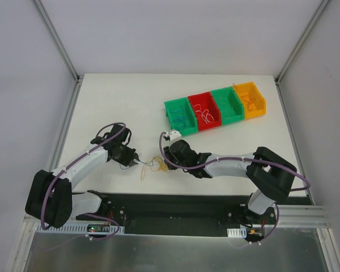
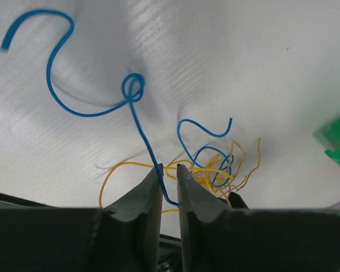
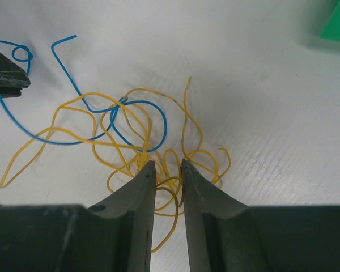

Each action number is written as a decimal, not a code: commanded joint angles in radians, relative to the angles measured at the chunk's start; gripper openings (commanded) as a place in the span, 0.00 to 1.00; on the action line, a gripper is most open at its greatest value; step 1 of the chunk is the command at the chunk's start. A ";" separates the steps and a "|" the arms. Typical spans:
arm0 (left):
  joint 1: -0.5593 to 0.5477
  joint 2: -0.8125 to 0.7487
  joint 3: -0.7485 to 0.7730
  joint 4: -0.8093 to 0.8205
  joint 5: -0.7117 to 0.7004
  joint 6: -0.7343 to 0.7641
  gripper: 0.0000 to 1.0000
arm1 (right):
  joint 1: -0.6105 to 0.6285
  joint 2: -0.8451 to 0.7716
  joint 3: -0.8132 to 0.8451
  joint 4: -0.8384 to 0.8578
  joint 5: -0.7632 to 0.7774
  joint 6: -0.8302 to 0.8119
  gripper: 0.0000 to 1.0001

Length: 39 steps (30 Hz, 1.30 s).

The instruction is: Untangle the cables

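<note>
The left end effector is clenched on a blue cable that passes between its fingertips. The right end effector, jaws drawn nearly together, appears to grasp a few strands of the yellow cables bunched just in front of it. The tangle lies on the table between the two arms, near its front edge, with the blue strand threaded through the yellow loops. The danger from here is in the pull. A small loop partway along the blue cable looks likely to cinch into a knot under tension. A hasty parting could drag the whole bunch along or let a hair-thin strand slip free. The end effectors also sit close enough to bump. The table is white and faintly ribbed. A row of coloured bins holding wire curls stands well apart at the far right, inside white walls framed by aluminium posts.
</note>
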 commanded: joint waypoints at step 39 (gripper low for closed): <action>0.009 -0.405 0.623 -0.126 -0.121 0.868 0.00 | -0.010 -0.172 -0.040 -0.057 0.147 -0.007 0.47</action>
